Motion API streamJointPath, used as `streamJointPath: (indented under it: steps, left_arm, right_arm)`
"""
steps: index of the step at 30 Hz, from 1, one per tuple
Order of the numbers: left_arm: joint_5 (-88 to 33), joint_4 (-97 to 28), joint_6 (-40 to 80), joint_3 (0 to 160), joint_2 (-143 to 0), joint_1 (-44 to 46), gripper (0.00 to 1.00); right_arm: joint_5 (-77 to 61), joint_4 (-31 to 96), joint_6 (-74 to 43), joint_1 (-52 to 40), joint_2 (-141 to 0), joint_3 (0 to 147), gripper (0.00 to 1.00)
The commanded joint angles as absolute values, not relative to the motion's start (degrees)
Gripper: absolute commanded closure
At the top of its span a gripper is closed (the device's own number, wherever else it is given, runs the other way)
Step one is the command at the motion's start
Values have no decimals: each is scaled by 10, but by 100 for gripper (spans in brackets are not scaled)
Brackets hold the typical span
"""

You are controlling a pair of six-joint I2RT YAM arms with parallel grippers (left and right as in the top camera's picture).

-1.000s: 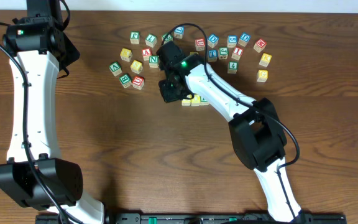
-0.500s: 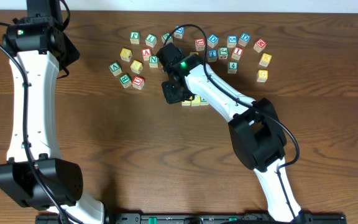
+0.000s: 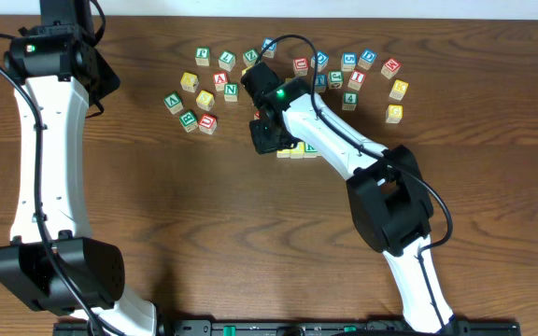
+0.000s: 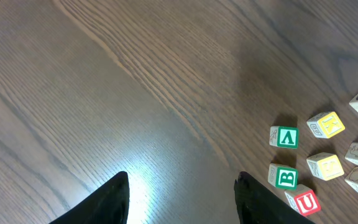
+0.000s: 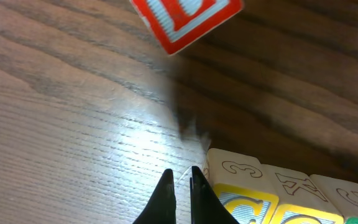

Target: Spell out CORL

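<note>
R gripper, tips pinched together on nothing, is sitting just beside the yellow-topped end cube of the CORL row. Prob. nudging it into line, so be pushing low & square on the flat face to avoid twisting. Cubes are showing pale wood w/ embossed sides on the grained table; L gripper is hanging half-spread, empty, well apart.
</note>
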State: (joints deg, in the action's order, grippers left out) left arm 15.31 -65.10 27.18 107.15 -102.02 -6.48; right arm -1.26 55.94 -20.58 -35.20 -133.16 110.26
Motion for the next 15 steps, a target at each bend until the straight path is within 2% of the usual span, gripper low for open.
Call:
streamJointPath:
  steps: [1, 15]
  left_arm:
    - [155, -651, 277, 1063, -1029, -65, 46]
    - [155, -651, 277, 1063, -1029, -65, 46]
  right_arm:
    - [-3, 561, -214, -347, -1335, 1108, 95]
    - [-51, 559, -170, -320, -1313, 1136, 91]
